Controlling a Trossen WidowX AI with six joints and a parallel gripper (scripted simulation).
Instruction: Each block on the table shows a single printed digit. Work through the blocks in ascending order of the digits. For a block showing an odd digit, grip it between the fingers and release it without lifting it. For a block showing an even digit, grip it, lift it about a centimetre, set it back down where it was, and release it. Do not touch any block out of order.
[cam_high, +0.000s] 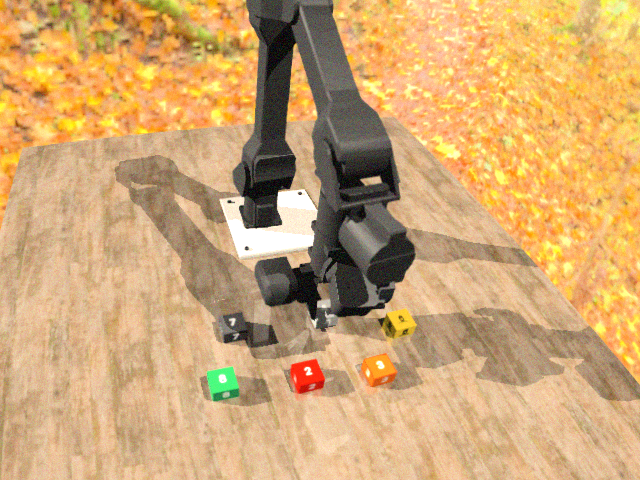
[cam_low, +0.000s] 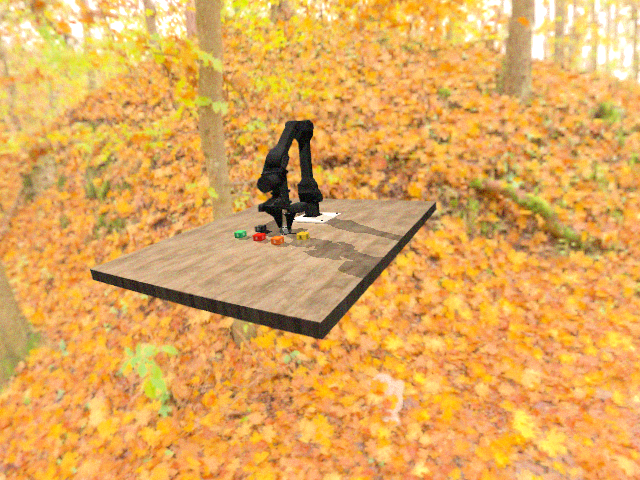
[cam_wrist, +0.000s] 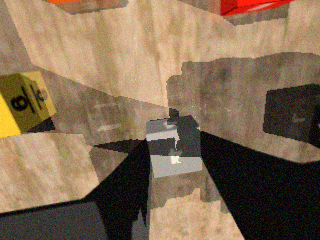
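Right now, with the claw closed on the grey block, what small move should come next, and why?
Probably lower it straight down, then release. The claw grips the grey block, which seems to hang slightly above the table, with its shadow offset beyond it.

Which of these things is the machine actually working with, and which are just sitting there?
Part of the job: grey block, clamped in the gripper; dark block 7; green block 8; red block 2; orange block 3; yellow block 6.

Just there: white base plate; wooden table.
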